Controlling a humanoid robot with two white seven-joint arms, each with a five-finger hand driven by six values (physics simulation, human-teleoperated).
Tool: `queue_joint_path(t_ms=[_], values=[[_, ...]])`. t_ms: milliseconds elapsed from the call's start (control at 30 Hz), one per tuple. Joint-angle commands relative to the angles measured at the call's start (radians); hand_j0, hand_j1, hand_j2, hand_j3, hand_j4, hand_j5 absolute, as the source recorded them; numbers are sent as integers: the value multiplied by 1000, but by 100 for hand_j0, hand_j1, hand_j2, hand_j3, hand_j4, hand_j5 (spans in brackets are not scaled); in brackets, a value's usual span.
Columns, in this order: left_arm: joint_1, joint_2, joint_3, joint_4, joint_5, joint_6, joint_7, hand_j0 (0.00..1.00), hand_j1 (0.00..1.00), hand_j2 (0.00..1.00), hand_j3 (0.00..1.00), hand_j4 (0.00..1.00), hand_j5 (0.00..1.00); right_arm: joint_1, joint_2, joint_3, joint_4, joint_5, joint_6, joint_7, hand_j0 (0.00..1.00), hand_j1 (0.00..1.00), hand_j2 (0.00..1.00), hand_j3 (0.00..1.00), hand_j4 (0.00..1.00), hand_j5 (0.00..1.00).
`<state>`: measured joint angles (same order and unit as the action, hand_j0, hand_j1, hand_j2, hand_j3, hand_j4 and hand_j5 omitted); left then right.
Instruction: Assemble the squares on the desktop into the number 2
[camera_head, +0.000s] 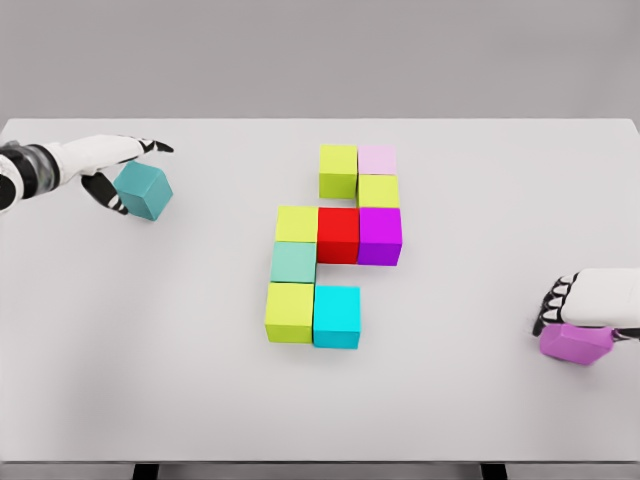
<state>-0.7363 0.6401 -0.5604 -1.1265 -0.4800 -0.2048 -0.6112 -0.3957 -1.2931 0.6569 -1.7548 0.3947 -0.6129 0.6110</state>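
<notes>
Your 2 is most of the way built. In the middle of the table nine cubes sit touching one another: a green cube and a pale pink cube form the top, a second green drops down the right side, and a yellow-green, red and purple cube make the middle bar. A mint cube runs down the left, with another green and a cyan cube starting the bottom bar.

Judging by the shape, both top and bottom bars look one cube short. Your left robot hand is open at a teal cube, well apart at the far left. Your right robot hand sits over a magenta cube near the right edge, fingers curled onto it. Both cubes are yet to be placed.
</notes>
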Motion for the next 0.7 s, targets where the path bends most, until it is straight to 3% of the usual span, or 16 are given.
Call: queue_joint_path(t_ms=[0, 67, 233, 400, 500, 567, 667], values=[[0, -20, 0, 27, -15, -1, 0, 100, 100, 100, 100, 100, 100, 0, 3, -2, 0, -4, 2, 0, 51, 51, 51, 51, 51, 51], [-2, -28, 0, 30, -35, -1, 0, 100, 100, 100, 100, 100, 100, -5, 29, -13, 0, -4, 2, 0, 46, 46, 46, 46, 46, 46], [-14, -56, 0, 71, -54, -1, 0, 100, 100, 100, 100, 100, 100, -11, 113, -82, 1, -10, 2, 0, 48, 48, 48, 48, 48, 48], [-14, -63, 0, 80, -62, -1, 0, 98, 98, 98, 98, 98, 98, -32, 219, -85, 1, -5, 2, 0, 51, 51, 51, 51, 51, 51], [-14, -63, -1, 80, -62, -1, 0, 90, 90, 90, 90, 90, 90, -75, 232, -79, 1, -2, 2, 0, 52, 52, 52, 52, 52, 52], [-14, -66, 0, 80, -58, -1, 0, 79, 79, 79, 79, 79, 79, -81, 267, -69, 1, 0, 2, 0, 52, 52, 52, 52, 52, 52], [-14, -65, 0, 80, -55, -1, 0, 66, 66, 66, 66, 66, 66, -173, 299, 59, 0, 1, 2, 0, 52, 52, 52, 52, 52, 52]])
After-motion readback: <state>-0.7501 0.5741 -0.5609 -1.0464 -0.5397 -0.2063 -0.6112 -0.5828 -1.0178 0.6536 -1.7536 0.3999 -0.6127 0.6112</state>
